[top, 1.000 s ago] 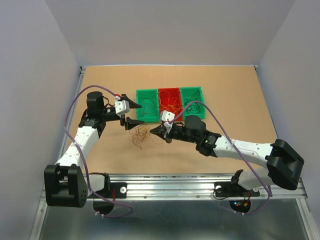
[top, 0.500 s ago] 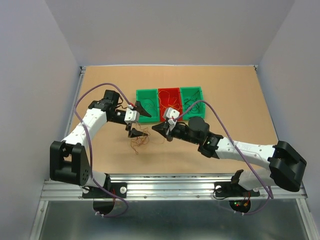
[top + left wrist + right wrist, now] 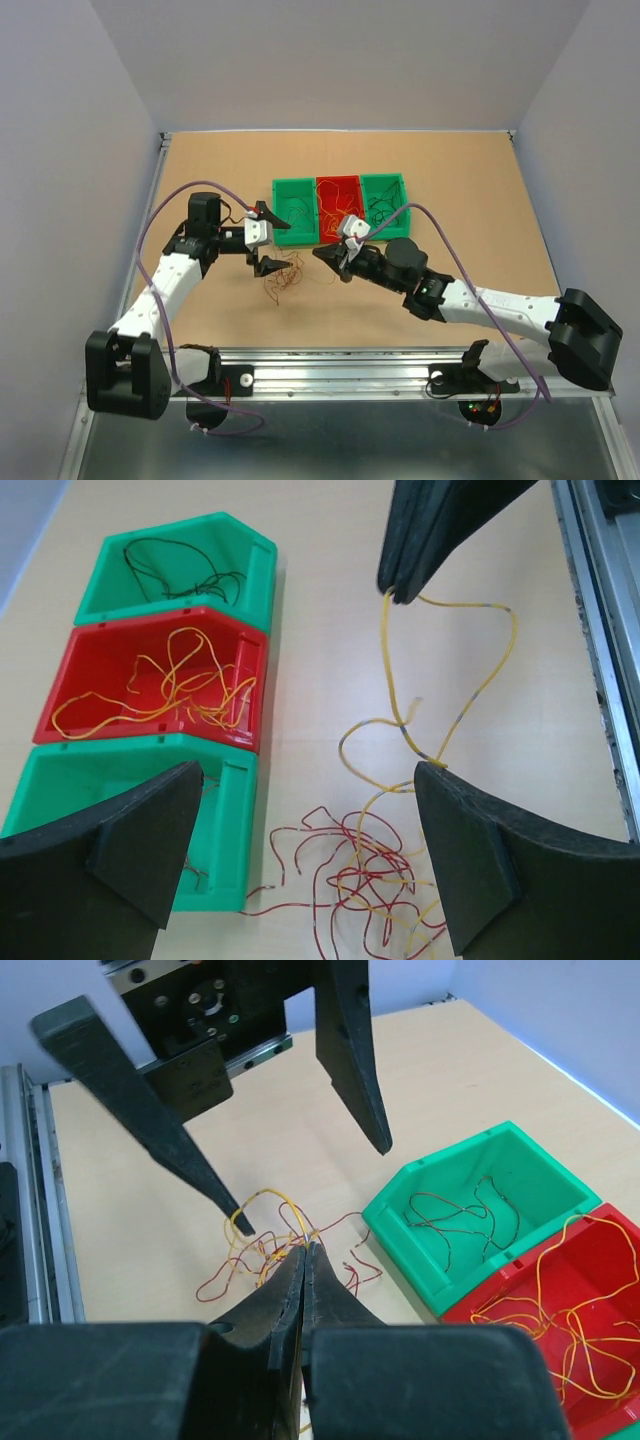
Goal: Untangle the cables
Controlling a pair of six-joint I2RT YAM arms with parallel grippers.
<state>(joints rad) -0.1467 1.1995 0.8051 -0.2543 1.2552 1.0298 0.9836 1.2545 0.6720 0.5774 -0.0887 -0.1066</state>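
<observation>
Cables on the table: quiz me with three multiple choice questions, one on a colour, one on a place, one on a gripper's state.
1. The cables in the red bin are: A yellow; B blue; C white.
2. The loose clump lies: A in the red bin; B on the table; C held aloft.
3. The right gripper is: A open; B shut on a yellow cable; C shut on nothing.
A, yellow strands show in it. B, it rests there, outside the bin. B, its jaws pinch the strand.
</observation>
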